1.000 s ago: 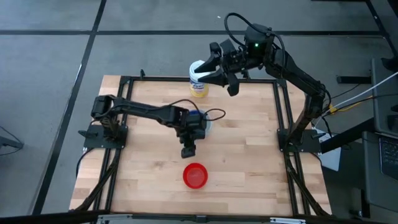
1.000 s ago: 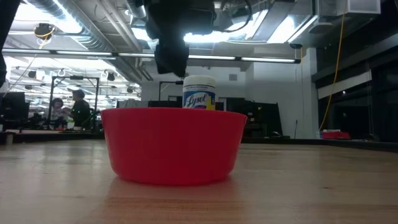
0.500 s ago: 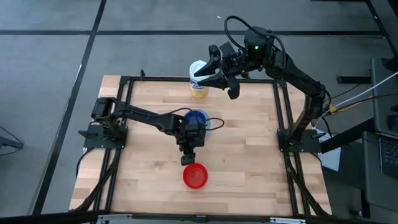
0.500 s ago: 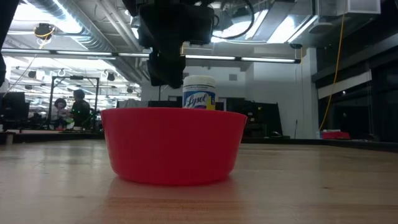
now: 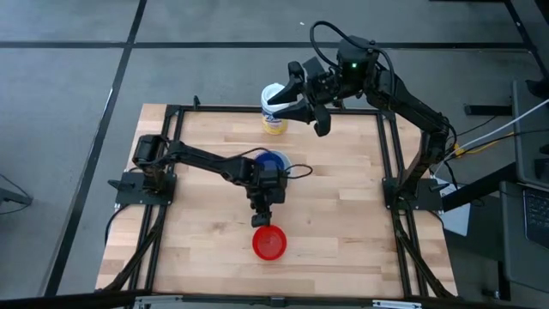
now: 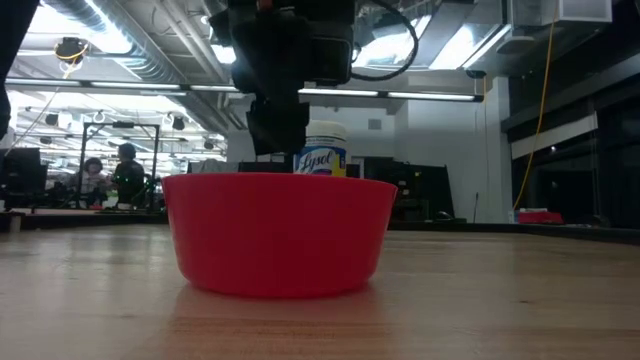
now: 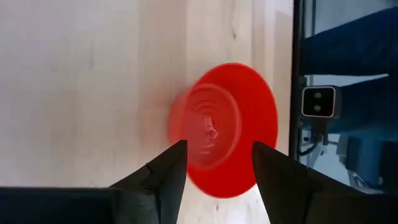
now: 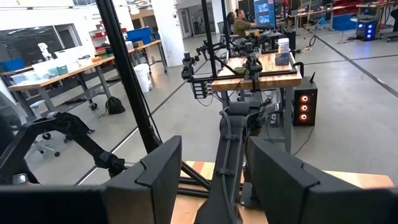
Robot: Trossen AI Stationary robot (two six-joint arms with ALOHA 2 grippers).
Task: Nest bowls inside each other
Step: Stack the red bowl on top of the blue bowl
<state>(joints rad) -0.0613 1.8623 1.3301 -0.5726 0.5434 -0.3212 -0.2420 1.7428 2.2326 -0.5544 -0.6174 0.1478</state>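
A red bowl stands upright on its base near the table's front edge; it fills the low view. My left gripper hangs open just behind and above it, tipped down, and the bowl's inside shows between and beyond its fingers. Farther back, a blue bowl sits at mid-table, partly hidden by the left arm. My right gripper stays open and level, high over the far edge.
A white-lidded canister with a yellow label stands at the table's far edge, under the right gripper, and shows behind the red bowl. A black frame rims the table. Bare wood lies left and right of the red bowl.
My left gripper has come down and toward the table's near edge, nearing the red bowl and tipping further downward. Its arm has moved off the blue bowl, which now shows. The bowls have not moved.
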